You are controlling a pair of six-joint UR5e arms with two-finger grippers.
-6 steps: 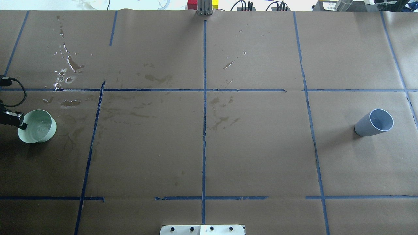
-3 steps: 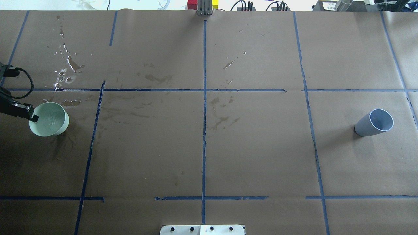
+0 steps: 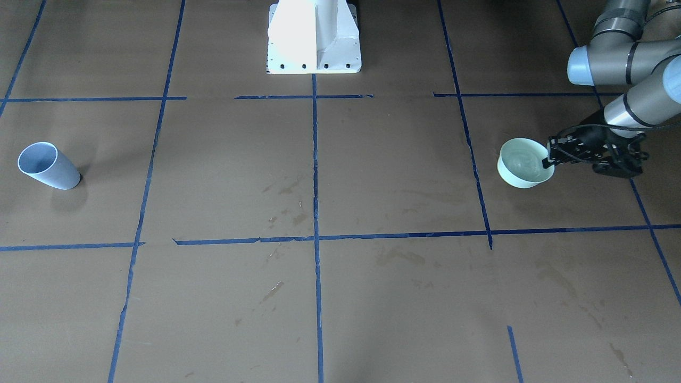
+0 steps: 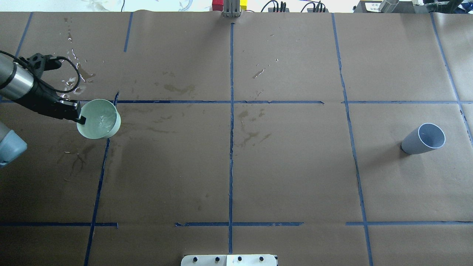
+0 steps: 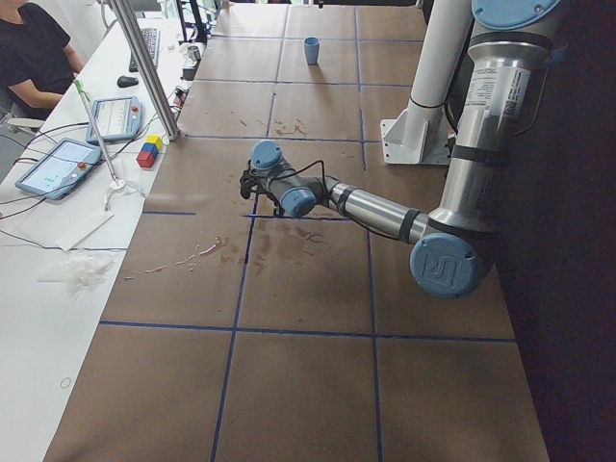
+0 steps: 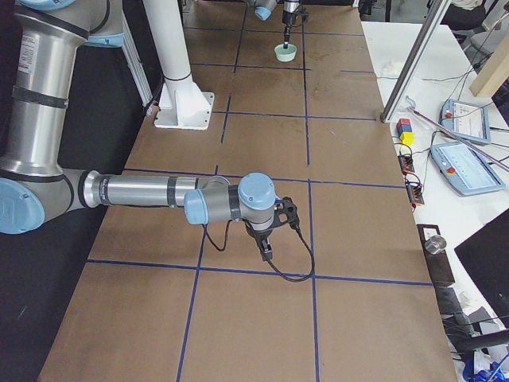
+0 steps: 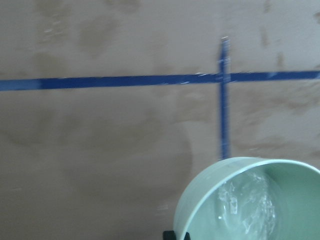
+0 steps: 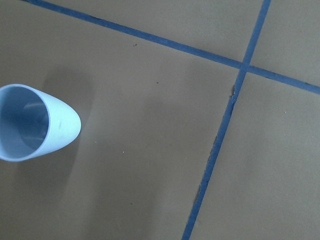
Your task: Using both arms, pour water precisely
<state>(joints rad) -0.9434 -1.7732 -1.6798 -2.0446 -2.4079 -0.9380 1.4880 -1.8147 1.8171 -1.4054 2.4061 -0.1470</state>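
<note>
My left gripper (image 4: 79, 119) is shut on the rim of a light-green cup (image 4: 99, 123) with water in it and holds it above the brown table paper, by a blue tape crossing. The front-facing view shows this gripper (image 3: 548, 158) and the green cup (image 3: 524, 163). The left wrist view shows the cup (image 7: 250, 200) with rippling water. A blue-grey cup (image 4: 423, 139) stands alone far to the right, and also shows in the right wrist view (image 8: 31, 128). My right gripper (image 6: 266, 251) shows only in the exterior right view, well above the table. I cannot tell whether it is open or shut.
Water puddles (image 4: 78, 73) lie on the paper behind the left gripper. The white pedestal base (image 3: 314, 37) stands at the robot's edge. Tablets (image 5: 60, 164), coloured blocks (image 5: 149, 151) and a metal post (image 5: 144, 67) stand along the far side, where a person (image 5: 34, 48) sits.
My left arm has carried the green cup to the right and away from the robot, from the table's left edge to the tape crossing. The blue-grey cup has not moved.
</note>
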